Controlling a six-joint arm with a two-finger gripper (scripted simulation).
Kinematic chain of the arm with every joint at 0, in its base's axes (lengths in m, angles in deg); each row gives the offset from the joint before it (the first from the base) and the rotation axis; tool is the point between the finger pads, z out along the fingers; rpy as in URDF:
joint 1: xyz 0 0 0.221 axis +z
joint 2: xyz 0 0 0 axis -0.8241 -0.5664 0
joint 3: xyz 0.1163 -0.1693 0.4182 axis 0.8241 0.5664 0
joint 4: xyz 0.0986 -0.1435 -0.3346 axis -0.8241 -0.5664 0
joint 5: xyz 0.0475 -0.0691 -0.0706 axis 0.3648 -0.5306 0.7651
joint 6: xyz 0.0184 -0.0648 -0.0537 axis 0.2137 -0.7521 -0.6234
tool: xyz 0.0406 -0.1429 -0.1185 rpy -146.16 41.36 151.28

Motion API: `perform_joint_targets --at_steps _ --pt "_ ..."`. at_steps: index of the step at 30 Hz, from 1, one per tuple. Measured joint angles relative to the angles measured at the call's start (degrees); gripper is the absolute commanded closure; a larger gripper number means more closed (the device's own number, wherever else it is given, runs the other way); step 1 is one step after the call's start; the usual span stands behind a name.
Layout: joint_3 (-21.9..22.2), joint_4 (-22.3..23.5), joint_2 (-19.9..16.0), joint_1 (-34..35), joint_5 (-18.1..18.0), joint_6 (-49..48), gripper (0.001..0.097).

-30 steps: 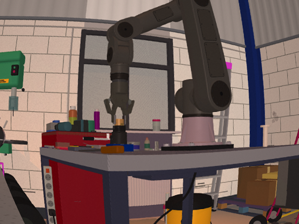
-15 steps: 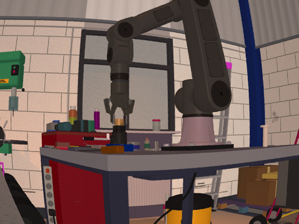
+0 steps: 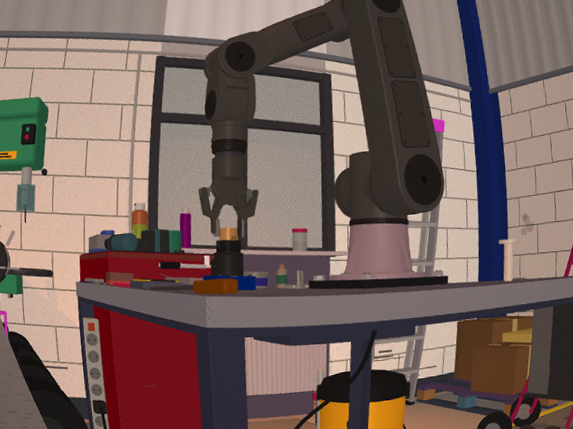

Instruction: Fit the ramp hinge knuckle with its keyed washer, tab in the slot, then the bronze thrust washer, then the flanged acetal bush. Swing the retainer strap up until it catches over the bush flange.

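A bronze-coloured washer (image 3: 228, 233) sits on top of the black hinge knuckle (image 3: 227, 258), which stands upright near the left end of the bench. An orange-brown part (image 3: 215, 286) lies flat on the bench in front of the knuckle, beside a blue piece (image 3: 238, 280). I cannot make out the keyed washer, the bush or the strap from this low angle. My gripper (image 3: 229, 231) hangs straight down over the knuckle with its fingertips either side of the bronze washer, and it is open and holds nothing.
The red tool tray (image 3: 143, 263) sits left of the knuckle, with bottles and boxes (image 3: 141, 235) along its back. Small bottles and a jar (image 3: 299, 239) stand to the right, before the arm's base (image 3: 379, 256). The bench's front edge runs just below the parts.
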Motion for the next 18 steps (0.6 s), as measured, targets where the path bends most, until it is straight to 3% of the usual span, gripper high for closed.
perform_joint_targets --at_steps 7,18 --pt "-1.57 -2.56 0.99 0.00 0.00 0.00 0.0381" --pt "-7.13 -10.62 3.58 0.00 0.00 0.00 0.0381"
